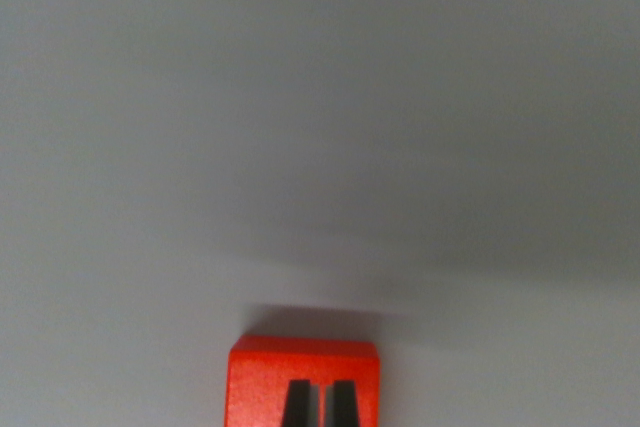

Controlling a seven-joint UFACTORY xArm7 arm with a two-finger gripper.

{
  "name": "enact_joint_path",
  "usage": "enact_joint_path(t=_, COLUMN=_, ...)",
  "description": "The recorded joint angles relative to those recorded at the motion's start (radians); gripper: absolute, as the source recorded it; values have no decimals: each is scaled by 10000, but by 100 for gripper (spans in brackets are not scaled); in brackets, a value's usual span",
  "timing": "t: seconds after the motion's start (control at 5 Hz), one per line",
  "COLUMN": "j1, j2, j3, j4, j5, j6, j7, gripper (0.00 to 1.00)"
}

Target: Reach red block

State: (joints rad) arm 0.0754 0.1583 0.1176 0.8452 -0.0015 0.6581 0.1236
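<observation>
The red block (262, 379) lies on a plain grey surface at the bottom centre of the wrist view, cut off by the lower edge. Its top face and a soft shadow behind it show. My gripper (321, 407) hangs directly over the block. Only its two dark fingertips (297, 406) are visible at the bottom edge. They stand side by side with just a thin sliver between them and nothing held, so the gripper looks shut. The lower part of the block is out of frame.
A bare grey tabletop (320, 127) fills the rest of the view, with a darker shadow band across the upper right.
</observation>
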Motion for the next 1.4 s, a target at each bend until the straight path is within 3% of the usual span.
enact_joint_path(t=0.2, j1=31, j2=58, j3=26, j4=-245, j5=7, j6=-284, j7=38, gripper=0)
enact_joint_path(t=1.4, j1=96, j2=177, j3=80, j4=-750, j5=21, j6=-869, j7=117, gripper=0)
